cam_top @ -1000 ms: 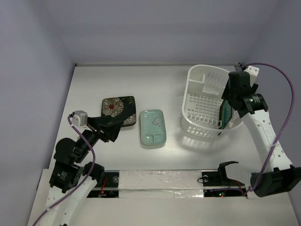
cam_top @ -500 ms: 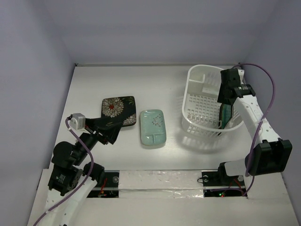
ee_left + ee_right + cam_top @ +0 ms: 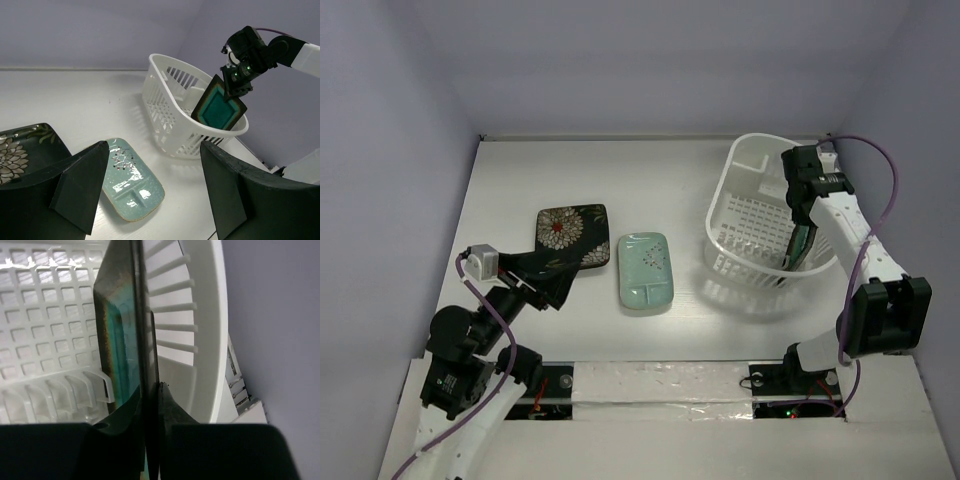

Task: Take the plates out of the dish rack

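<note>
The dark-rimmed teal plate (image 3: 804, 243) stands on edge inside the white dish rack (image 3: 720, 205), at its right end. My right gripper (image 3: 802, 205) is shut on that plate's upper edge; the right wrist view shows the plate (image 3: 120, 330) pinched between the fingers of the gripper (image 3: 150, 390). The black flowered plate (image 3: 568, 228) and the mint-green plate (image 3: 644, 268) lie flat on the table left of the rack. My left gripper (image 3: 545, 280) hovers open by the black plate's near corner, holding nothing. Its own view shows the mint plate (image 3: 131, 180) below its open fingers.
The rack's slotted wall (image 3: 210, 315) is close on the right of the gripped plate. The right wall of the enclosure stands just beyond the rack. A taped strip (image 3: 660, 385) runs along the near table edge between the arm bases.
My right gripper came down over the teal plate and closed on its top edge. The rack turned slightly. My left arm drew back a little toward its base.
</note>
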### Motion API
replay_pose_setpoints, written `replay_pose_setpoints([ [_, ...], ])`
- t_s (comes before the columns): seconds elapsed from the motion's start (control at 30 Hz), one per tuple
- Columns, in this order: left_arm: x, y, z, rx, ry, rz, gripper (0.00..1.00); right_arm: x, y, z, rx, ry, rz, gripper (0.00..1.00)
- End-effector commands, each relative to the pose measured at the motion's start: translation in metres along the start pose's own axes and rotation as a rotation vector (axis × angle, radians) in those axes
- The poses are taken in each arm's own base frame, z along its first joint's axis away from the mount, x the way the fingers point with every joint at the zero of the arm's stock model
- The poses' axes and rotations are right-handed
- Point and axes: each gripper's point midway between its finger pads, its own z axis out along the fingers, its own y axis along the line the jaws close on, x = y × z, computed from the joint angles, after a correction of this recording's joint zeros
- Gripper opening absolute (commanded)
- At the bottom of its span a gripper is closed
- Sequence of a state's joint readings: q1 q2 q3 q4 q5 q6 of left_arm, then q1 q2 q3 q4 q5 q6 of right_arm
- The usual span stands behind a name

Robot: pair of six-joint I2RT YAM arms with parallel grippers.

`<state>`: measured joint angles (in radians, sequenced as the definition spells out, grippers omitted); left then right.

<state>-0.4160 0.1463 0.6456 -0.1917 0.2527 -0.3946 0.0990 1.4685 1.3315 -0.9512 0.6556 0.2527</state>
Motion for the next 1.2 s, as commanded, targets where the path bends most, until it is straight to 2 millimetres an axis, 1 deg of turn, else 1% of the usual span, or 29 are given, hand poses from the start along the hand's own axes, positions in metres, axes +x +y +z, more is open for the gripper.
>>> replay_pose_setpoints([
  [0.0,-0.021,-0.012,-0.004,0.040,-0.074,0.021,0.71,-0.002,-0.012,-0.003,0.059,0.006,0.026,0.06],
  [0.03,-0.022,-0.011,-0.005,0.037,-0.078,0.022,0.71,-0.003,-0.013,-0.007,0.069,0.004,0.015,0.01],
  [0.07,-0.022,-0.011,-0.005,0.035,-0.079,0.023,0.71,-0.004,-0.016,-0.008,0.081,0.001,0.012,0.00],
  [0.1,-0.022,-0.011,-0.005,0.035,-0.079,0.022,0.71,-0.006,-0.014,-0.012,0.085,-0.014,-0.004,0.00],
  [0.13,-0.022,-0.011,-0.005,0.035,-0.081,0.022,0.71,-0.008,-0.017,-0.015,0.110,-0.025,-0.019,0.00],
  [0.2,-0.022,-0.011,-0.005,0.034,-0.080,0.022,0.71,-0.013,-0.016,-0.022,0.121,-0.054,-0.044,0.00],
  [0.23,-0.022,-0.011,-0.005,0.034,-0.080,0.020,0.71,-0.015,-0.012,-0.027,0.120,-0.072,-0.064,0.00],
  [0.3,-0.021,-0.010,-0.004,0.032,-0.076,0.019,0.71,-0.016,-0.016,-0.030,0.137,-0.090,-0.080,0.00],
  [0.33,-0.021,-0.010,-0.004,0.031,-0.076,0.019,0.71,-0.019,-0.010,-0.034,0.129,-0.120,-0.094,0.00],
  [0.37,-0.020,-0.010,-0.004,0.031,-0.074,0.020,0.71,-0.022,-0.013,-0.039,0.131,-0.145,-0.114,0.00],
  [0.4,-0.020,-0.010,-0.004,0.031,-0.073,0.019,0.71,-0.018,-0.013,-0.039,0.139,-0.155,-0.136,0.00],
  [0.43,-0.020,-0.010,-0.003,0.032,-0.072,0.019,0.71,-0.023,-0.012,-0.042,0.139,-0.189,-0.128,0.00],
  [0.57,-0.019,-0.010,-0.002,0.030,-0.065,0.016,0.71,-0.031,-0.029,-0.059,0.164,-0.269,-0.104,0.00],
  [0.6,-0.019,-0.009,-0.002,0.029,-0.065,0.016,0.71,-0.034,-0.035,-0.066,0.161,-0.294,-0.079,0.00],
  [0.7,-0.019,-0.009,-0.002,0.028,-0.064,0.015,0.71,-0.040,-0.045,-0.078,0.172,-0.340,-0.042,0.00],
  [0.73,-0.018,-0.008,-0.001,0.026,-0.060,0.014,0.71,-0.045,-0.049,-0.087,0.171,-0.374,-0.017,0.00],
  [0.83,-0.016,-0.007,0.001,0.023,-0.053,0.011,0.71,-0.055,-0.060,-0.101,0.171,-0.414,0.022,0.00],
  [0.87,-0.016,-0.007,0.001,0.022,-0.052,0.011,0.71,-0.058,-0.066,-0.107,0.178,-0.429,0.042,0.00],
  [0.9,-0.015,-0.007,0.001,0.021,-0.049,0.010,0.71,-0.067,-0.073,-0.118,0.165,-0.455,0.091,0.00],
  [0.93,-0.015,-0.007,0.002,0.020,-0.048,0.010,0.71,-0.070,-0.076,-0.125,0.151,-0.463,0.111,0.00],
  [0.97,-0.014,-0.006,0.003,0.018,-0.044,0.008,0.71,-0.075,-0.077,-0.136,0.111,-0.487,0.152,0.00],
  [1.0,-0.014,-0.006,0.003,0.018,-0.043,0.007,0.71,-0.088,-0.086,-0.154,0.073,-0.528,0.218,0.00],
  [1.03,-0.013,-0.005,0.003,0.016,-0.039,0.006,0.71,-0.092,-0.090,-0.164,0.042,-0.541,0.245,0.00],
  [1.1,-0.013,-0.005,0.004,0.014,-0.038,0.006,0.71,-0.105,-0.091,-0.188,-0.081,-0.587,0.317,0.00],
  [1.13,-0.012,-0.004,0.005,0.012,-0.034,0.005,0.71,-0.115,-0.097,-0.210,-0.144,-0.631,0.364,0.00],
  [1.17,-0.012,-0.004,0.005,0.010,-0.034,0.005,0.71,-0.120,-0.089,-0.223,-0.232,-0.651,0.371,0.00],
])
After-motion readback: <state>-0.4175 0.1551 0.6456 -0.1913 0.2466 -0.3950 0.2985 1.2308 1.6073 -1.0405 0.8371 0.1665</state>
